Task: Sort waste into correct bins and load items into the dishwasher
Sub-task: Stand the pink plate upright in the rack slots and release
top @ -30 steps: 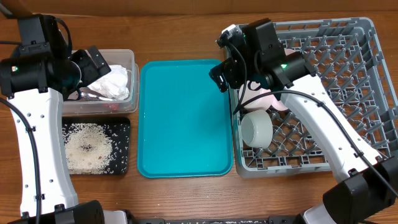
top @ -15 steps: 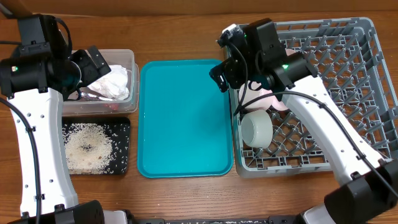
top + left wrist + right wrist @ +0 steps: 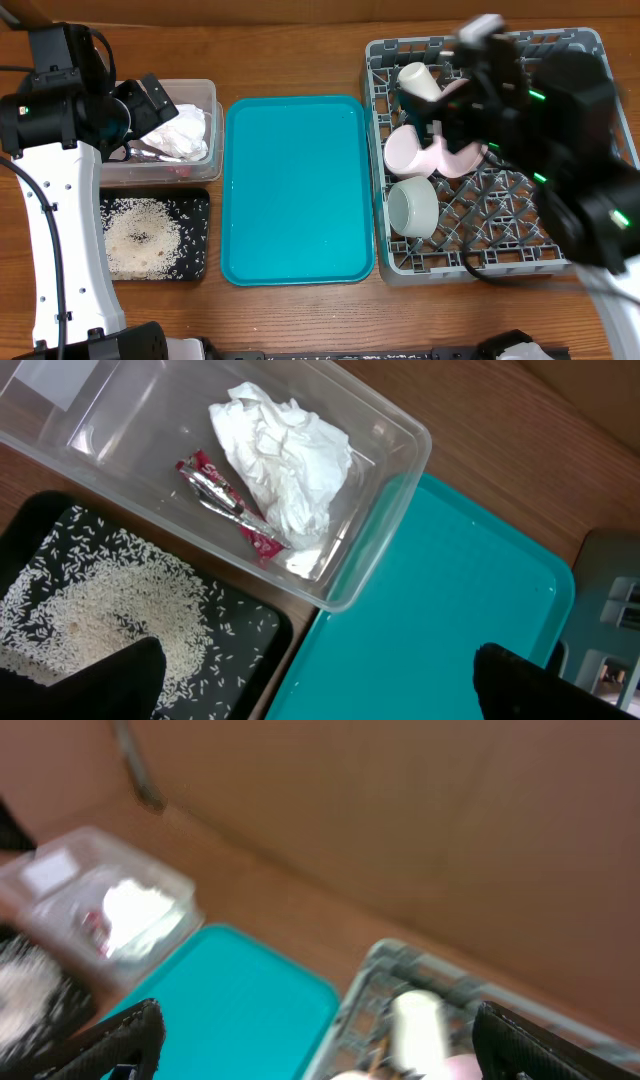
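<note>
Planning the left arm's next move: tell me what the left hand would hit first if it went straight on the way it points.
Probably the teal tray, near its edge next to the black tray of rice. The left hand is open and nothing sits between. Depth is unclear.

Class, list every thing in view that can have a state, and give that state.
left gripper, open, empty
right gripper, open, empty
clear tub, holds napkin and wrapper
black tray, holds loose rice
teal tray, bare
dish rack, partly loaded
white cup, in rack, on its side
pink plate, in rack, tilted
white bowl, in rack, on its side
</note>
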{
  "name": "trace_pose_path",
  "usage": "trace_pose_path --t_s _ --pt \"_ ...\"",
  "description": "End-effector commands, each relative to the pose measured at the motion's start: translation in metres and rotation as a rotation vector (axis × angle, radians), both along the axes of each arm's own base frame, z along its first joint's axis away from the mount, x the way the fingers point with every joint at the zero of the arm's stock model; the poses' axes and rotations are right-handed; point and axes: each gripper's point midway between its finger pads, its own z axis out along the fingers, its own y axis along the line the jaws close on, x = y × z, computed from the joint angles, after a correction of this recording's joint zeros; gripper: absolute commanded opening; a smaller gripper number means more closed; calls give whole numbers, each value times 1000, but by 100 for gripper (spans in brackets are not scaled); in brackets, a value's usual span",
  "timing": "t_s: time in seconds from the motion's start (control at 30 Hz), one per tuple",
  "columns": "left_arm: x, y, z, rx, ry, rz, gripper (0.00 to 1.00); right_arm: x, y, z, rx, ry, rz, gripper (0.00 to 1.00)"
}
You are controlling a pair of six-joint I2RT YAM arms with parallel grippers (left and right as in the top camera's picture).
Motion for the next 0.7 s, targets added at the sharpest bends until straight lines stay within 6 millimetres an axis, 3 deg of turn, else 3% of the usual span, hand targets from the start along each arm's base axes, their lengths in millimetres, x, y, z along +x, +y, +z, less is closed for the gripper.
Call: trace_pose_path --t_s 0.0,0.13,0.27,0.47,0.67 --pt "2 1 6 15 -14 -8 100 -18 -30 10 14 -66 -73 100" --pt "2 1 6 15 -14 -8 100 -43 -52 5 45 -170 -125 100" --pt "2 1 6 15 -14 -8 100 -70 -64 -20 118 -282 -154 100" --pt "2 1 6 15 -14 -8 100 -105 -71 -92 263 -408 -164 100" --pt "2 1 6 15 -14 -8 100 -109 -77 -157 400 -427 -191 100"
